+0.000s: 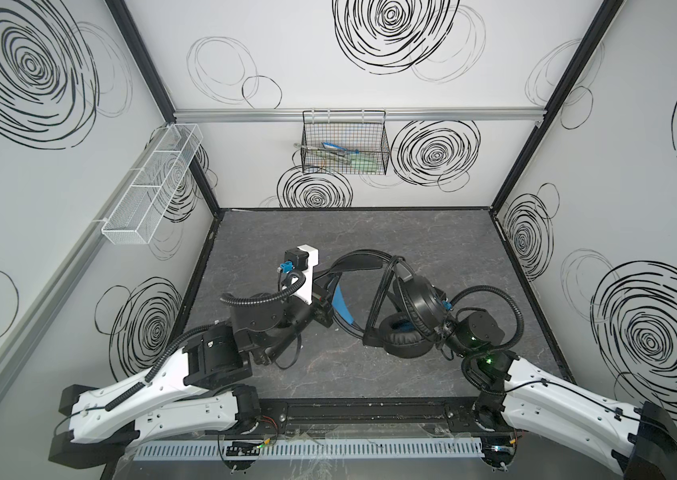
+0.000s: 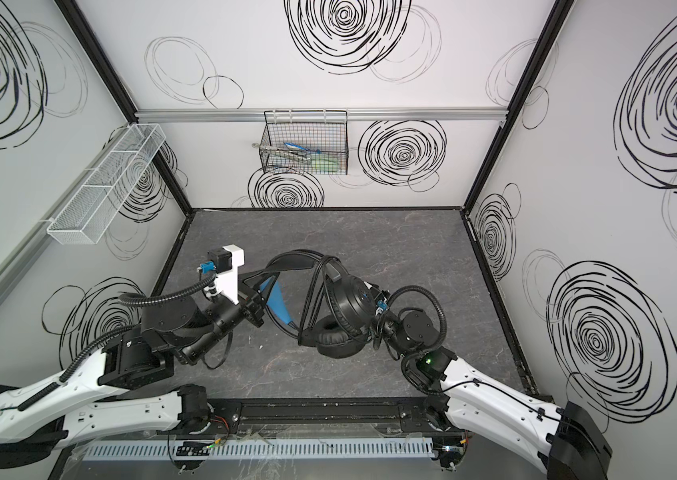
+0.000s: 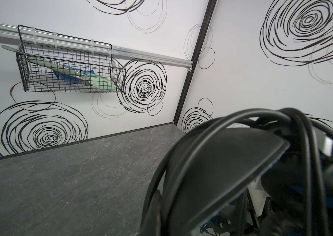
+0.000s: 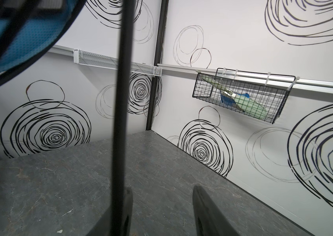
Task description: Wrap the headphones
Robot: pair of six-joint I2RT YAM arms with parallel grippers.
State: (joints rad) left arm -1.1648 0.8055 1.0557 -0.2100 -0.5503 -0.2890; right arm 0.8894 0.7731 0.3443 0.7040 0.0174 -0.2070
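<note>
The headphones [image 1: 419, 309] are held up above mid-desk, a touch right of centre. One earcup stands on edge and the other hangs just nearer us above the grey desk [image 1: 328, 386]. On the left, the left pincer [image 1: 326, 309] is pressed together, and from above it looks clamped on the left end of the headband, right where the blue strap [image 1: 343, 305] fans out. Its own fingertips are hidden, so the exact bite is a guess.

On the right, the right pincer [image 4: 161, 208] stands spread with nothing between its jaws. The cable [image 4: 121, 122] runs taut past the outer side of one finger, beside it and not gripped.

Now progress. In both top views several strands of that cable run from the crown of the headband [image 3: 222, 163] down to the lower earcup, and the left wrist view shows them bunched over the band. So most of the winding looks done. What's left, by my read, is taking up the strand by the right pincer, laying it on and tucking the end. The plug isn't visible anywhere.
</note>
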